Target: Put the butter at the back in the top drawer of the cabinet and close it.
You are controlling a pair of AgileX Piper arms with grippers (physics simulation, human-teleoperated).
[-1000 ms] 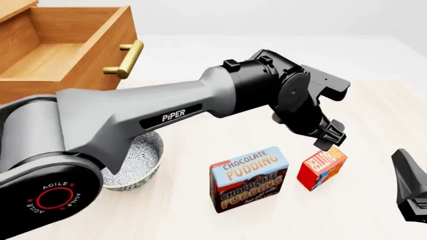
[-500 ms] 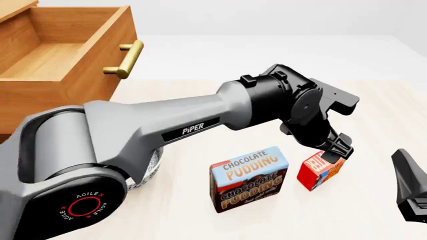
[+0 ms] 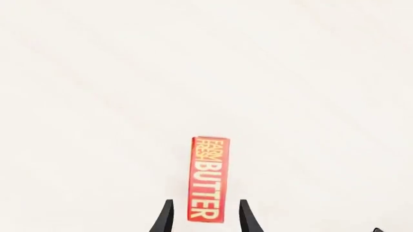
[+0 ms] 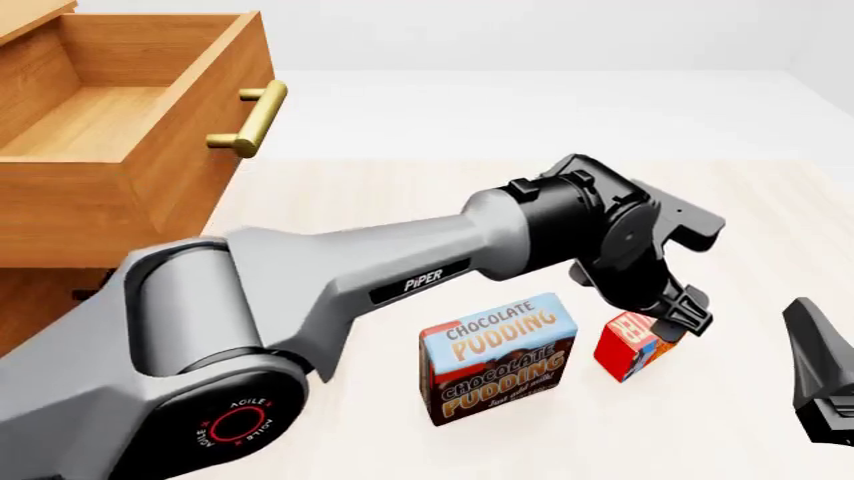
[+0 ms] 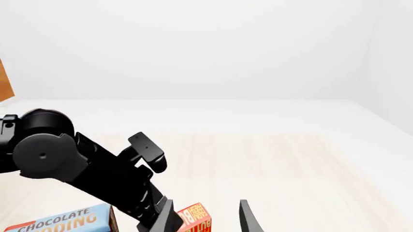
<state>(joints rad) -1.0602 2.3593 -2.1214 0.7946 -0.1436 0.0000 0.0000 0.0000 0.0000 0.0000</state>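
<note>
As the arm has dropped since a second ago:
Left gripper [image 3: 205, 217]: jaws apart, straddling the small red-orange butter box [image 4: 638, 345].
Right gripper [image 5: 206, 217]: apart, idle.
Meaning: closing comes next.

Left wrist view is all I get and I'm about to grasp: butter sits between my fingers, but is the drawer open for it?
Observer: Yes, the top drawer is pulled out, at the front view's far left.
Operator: Anything close beside the butter?
Observer: The chocolate pudding box stands just left of the butter, a narrow gap between.
Operator: And the right arm?
Observer: The right gripper hangs open near the right edge, apart from the butter.
</note>
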